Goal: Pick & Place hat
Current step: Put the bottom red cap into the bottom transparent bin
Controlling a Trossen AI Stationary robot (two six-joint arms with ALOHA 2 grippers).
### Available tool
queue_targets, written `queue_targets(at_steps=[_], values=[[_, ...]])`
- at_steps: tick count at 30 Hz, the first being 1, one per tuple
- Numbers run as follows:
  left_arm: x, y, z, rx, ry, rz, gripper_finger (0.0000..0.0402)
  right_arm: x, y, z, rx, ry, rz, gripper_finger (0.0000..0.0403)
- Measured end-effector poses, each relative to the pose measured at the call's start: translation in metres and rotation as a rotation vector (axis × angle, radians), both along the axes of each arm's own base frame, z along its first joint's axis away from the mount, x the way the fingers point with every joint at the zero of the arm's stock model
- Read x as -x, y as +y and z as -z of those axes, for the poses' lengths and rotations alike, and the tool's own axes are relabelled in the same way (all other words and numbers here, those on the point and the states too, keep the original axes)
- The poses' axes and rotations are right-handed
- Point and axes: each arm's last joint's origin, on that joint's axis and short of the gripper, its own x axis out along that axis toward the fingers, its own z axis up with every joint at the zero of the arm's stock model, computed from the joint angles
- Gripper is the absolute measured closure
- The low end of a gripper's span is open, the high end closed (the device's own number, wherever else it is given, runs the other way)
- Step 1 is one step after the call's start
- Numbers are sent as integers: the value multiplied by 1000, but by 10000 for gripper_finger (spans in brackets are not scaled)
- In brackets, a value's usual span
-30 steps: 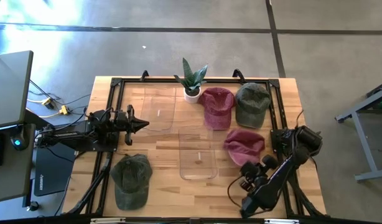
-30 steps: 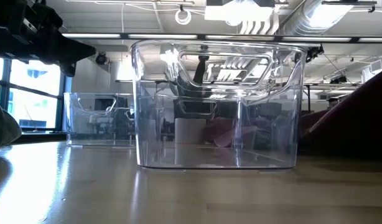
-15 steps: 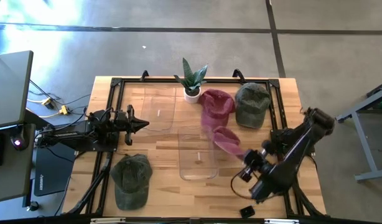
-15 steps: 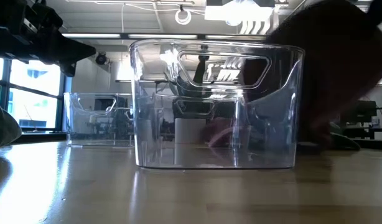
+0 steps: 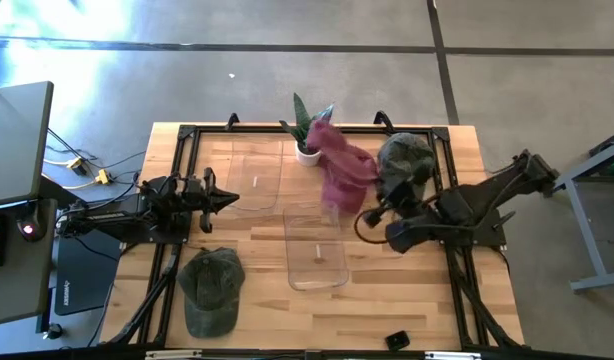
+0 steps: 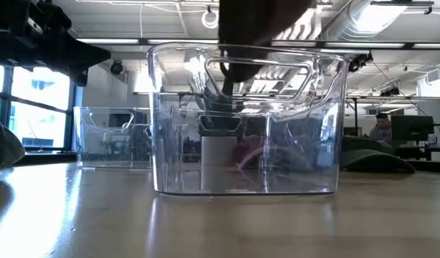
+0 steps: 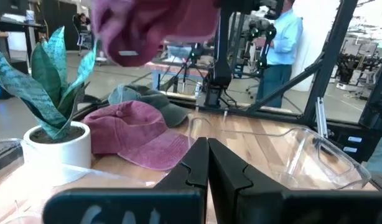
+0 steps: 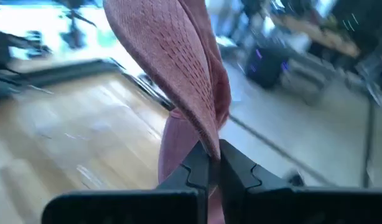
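Note:
My right gripper (image 5: 355, 208) is shut on a red hat (image 5: 332, 160) and holds it in the air over the far middle of the table, above the far end of the near clear bin (image 5: 317, 250). In the low view the hat (image 6: 256, 29) shows dark above that bin (image 6: 249, 122). A second red hat (image 7: 135, 134) lies on the table by the plant (image 5: 307, 135). One green hat (image 5: 407, 165) lies far right and another (image 5: 212, 290) near left. My left gripper (image 5: 232, 198) waits shut at the left. My right gripper pinches an edge of the red hat (image 8: 209, 146) between its two fingers; which part of the hat this is, I cannot tell. The fingers come from the table's right, almost level. The hat is lifted clear and stands out beyond the fingertips, crumpled.
A second clear bin (image 5: 255, 172) stands at the far left, beside the plant. A small black object (image 5: 397, 340) lies at the near edge. A black frame (image 5: 187, 135) runs around the table. People stand in the room beyond (image 7: 281, 43).
My right gripper has risen from the near right and swung toward the far middle of the table, turning from pointing downward to nearly level. The red hat, which lay on the table at the right, is now lifted clear and carried over the near bin.

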Motion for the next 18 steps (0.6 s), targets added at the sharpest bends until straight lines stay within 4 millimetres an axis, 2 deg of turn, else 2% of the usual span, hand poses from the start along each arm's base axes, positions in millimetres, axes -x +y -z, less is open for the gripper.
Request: queue_targets(at_steps=[4, 7, 9, 12, 18], values=[[1, -2, -10, 8, -105, 58, 402, -22, 17, 6, 29, 1, -207, 395], [3, -4, -17, 16, -175, 119, 402, -36, 24, 27, 29, -37, -414, 395], [4, -4, -20, 20, -208, 124, 402, -42, 23, 43, 55, -123, -537, 395], [7, -3, -31, -10, -236, 93, 402, -42, 9, 64, 116, -313, -594, 395], [20, -3, -64, -148, -323, 3, 402, -19, -46, 110, 93, -666, -646, 395]])
